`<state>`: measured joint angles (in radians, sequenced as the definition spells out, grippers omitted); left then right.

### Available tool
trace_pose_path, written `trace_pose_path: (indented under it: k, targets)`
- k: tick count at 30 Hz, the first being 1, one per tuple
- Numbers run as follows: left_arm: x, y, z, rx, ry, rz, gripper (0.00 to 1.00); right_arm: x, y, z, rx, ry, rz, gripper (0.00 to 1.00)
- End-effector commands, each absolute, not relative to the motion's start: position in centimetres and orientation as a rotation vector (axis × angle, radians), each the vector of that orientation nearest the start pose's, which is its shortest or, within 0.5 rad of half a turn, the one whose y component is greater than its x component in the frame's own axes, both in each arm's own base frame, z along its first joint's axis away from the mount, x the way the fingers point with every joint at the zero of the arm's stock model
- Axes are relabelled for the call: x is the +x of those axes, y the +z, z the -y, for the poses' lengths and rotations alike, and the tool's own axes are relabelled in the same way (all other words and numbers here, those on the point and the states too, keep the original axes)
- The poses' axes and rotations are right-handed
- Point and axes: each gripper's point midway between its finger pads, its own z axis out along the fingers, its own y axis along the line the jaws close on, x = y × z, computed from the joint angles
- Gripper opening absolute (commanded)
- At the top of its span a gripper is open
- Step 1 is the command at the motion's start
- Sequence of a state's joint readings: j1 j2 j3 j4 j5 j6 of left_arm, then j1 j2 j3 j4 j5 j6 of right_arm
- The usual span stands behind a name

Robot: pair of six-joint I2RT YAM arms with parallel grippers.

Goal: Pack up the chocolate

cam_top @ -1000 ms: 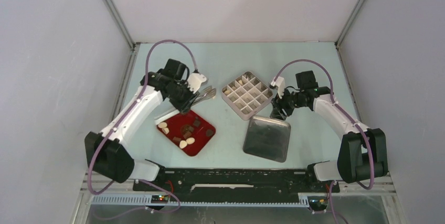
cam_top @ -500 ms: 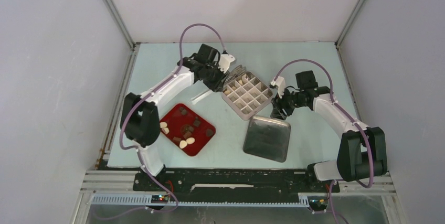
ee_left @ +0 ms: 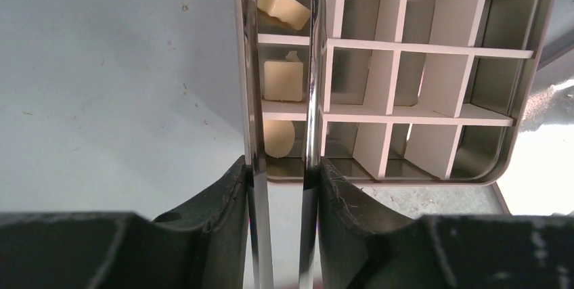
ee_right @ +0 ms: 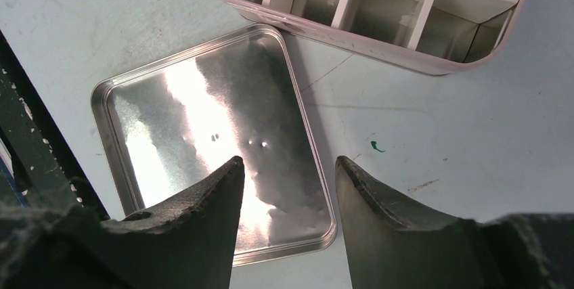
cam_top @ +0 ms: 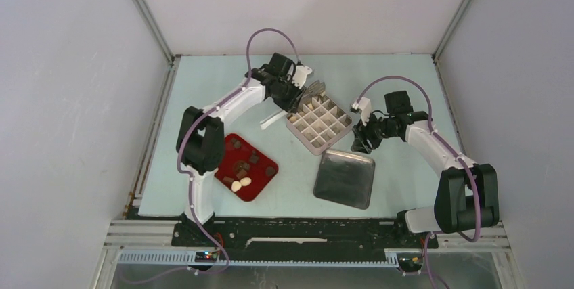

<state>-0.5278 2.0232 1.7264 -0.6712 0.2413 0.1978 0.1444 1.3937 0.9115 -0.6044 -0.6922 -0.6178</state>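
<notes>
Metal tongs (ee_left: 313, 65) pinched in left gripper (ee_left: 283, 170) | right gripper (ee_right: 288, 167) spread | cream chocolate (ee_left: 282, 79) just ahead: looks light, slick, crumbly; nip gently across middle

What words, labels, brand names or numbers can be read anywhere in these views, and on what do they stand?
None can be read in any view.
The divided tin, the metal lid, the red tray, the tongs and the chocolate pieces bear no print.
A small green mark on the table is a squiggle, not a letter or number.
</notes>
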Motion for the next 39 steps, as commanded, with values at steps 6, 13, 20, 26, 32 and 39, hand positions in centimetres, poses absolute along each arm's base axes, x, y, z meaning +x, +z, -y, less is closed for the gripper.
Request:
trace_pose_path:
  k: [6,13,20,26,32,39]
  targets:
    - [41.3,14.0,29.9,0.988,-0.489,-2.28,0.35,28.5,10.4,-13.7,-1.108,0.708,-2.143,0.55]
    - [40.9,15.2,29.4,0.998,-0.471,-2.26,0.41,28.4,10.4,-13.7,-1.11,0.713,-2.139,0.55]
    - [40.7,15.8,29.3,0.997,-0.471,-2.248,0.45,28.3,10.3,-13.9,-1.115,0.719,-2.143,0.55]
    - [40.6,16.7,29.1,0.999,-0.462,-2.228,0.44,28.3,10.3,-13.9,-1.116,0.719,-2.142,0.55]
    - [38.1,19.4,26.6,1.083,-0.39,-2.196,0.35,28.3,10.2,-14.0,-1.12,0.725,-2.141,0.55]
    - [30.7,19.1,19.2,1.312,-0.195,-2.273,0.27,28.1,10.2,-14.4,-1.138,0.735,-2.134,0.55]
